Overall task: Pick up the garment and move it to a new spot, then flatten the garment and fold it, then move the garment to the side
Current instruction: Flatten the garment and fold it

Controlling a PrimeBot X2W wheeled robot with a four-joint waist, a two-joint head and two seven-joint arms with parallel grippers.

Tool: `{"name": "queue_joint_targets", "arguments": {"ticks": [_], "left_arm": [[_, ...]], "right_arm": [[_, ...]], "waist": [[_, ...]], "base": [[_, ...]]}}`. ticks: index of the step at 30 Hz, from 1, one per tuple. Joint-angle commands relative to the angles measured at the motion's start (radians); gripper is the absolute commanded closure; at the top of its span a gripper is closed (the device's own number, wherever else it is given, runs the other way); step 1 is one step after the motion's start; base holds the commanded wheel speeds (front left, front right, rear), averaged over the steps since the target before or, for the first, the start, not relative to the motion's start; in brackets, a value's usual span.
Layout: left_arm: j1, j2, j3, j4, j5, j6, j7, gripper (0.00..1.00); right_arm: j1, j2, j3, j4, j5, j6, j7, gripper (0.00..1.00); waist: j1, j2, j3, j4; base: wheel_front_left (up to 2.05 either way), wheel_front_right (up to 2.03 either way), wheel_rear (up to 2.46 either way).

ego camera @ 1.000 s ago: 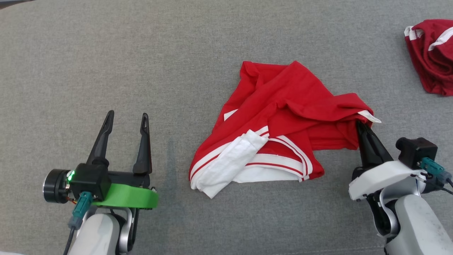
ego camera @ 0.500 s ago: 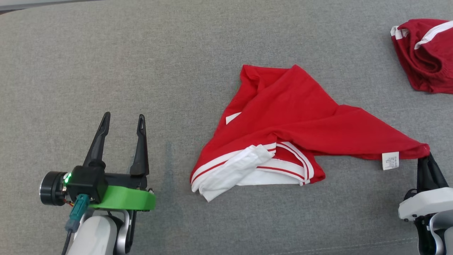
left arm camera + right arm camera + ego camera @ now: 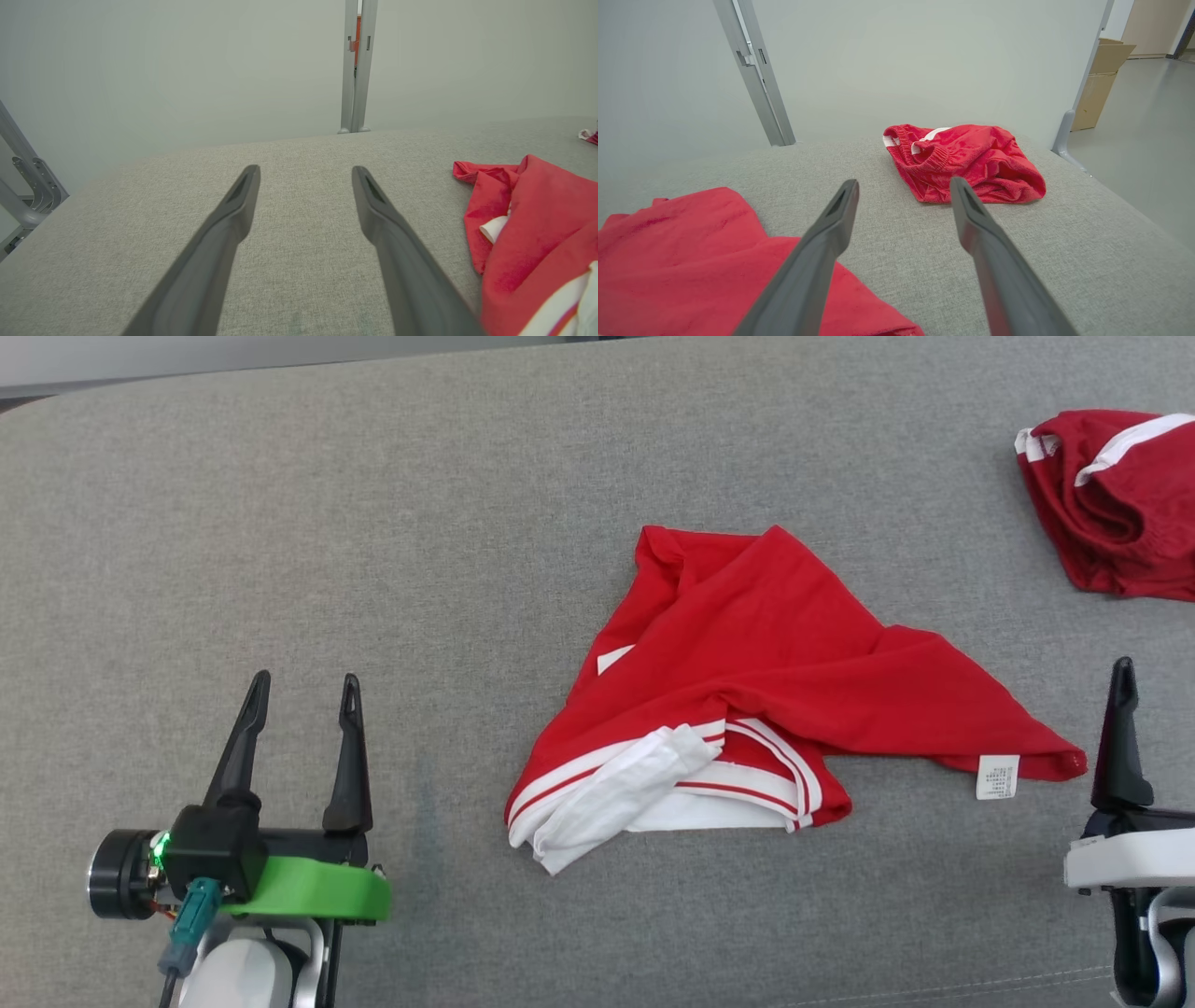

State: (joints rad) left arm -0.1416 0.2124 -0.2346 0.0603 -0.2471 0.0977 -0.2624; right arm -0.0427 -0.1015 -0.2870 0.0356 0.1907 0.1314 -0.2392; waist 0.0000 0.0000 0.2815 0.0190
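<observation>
- Two dark fingers of the right gripper stand spread in the right wrist view, holding nothing. The red garment lies low on that view's left, and one finger overlaps its edge in the picture. A second red garment sits bunched straight ahead near the far right corner of the surface. A reach aimed straight on would likely catch the wrong cloth, and the drop at the right edge is close.
- Left wrist view: the left gripper is also spread and empty over bare surface, with the garment off to that view's right. Closing here would grip nothing. It would have to travel sideways first, and a low sweep could plough the heap into more folds.
- Head view: the garment lies crumpled around the middle of the surface, its white-striped hem doubled over itself. A pointed corner with a white label reaches toward the right edge, just beside the right gripper's finger. The layers overlap, so a pinch may take two plies at once, and flattening would then lock in a crease.
</observation>
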Motion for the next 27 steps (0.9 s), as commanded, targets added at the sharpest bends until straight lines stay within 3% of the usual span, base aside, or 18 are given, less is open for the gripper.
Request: {"name": "queue_joint_targets", "arguments": {"ticks": [1, 11, 27], "left_arm": [[0.020, 0.010, 0.001, -0.001, -0.006, 0.006, -0.003, 0.00], [0.058, 0.021, -0.009, -0.011, -0.011, 0.011, 0.013, 0.00], [0.054, 0.022, -0.029, -0.038, -0.016, 0.018, 0.019, 0.00]], "right_arm": [[0.019, 0.005, 0.024, -0.035, -0.011, -0.001, 0.009, 0.00], [0.077, 0.025, 0.134, -0.181, -0.036, -0.002, 0.086, 0.00], [0.076, 0.026, 0.150, -0.183, -0.017, -0.002, 0.101, 0.00]], "waist": [[0.0000, 0.0000, -0.024, -0.004], [0.0000, 0.0000, -0.074, 0.007], [0.0000, 0.0000, -0.077, 0.007]], "base": [[0.00, 0.00, 0.00], [0.00, 0.00, 0.00], [0.00, 0.00, 0.00]]}}
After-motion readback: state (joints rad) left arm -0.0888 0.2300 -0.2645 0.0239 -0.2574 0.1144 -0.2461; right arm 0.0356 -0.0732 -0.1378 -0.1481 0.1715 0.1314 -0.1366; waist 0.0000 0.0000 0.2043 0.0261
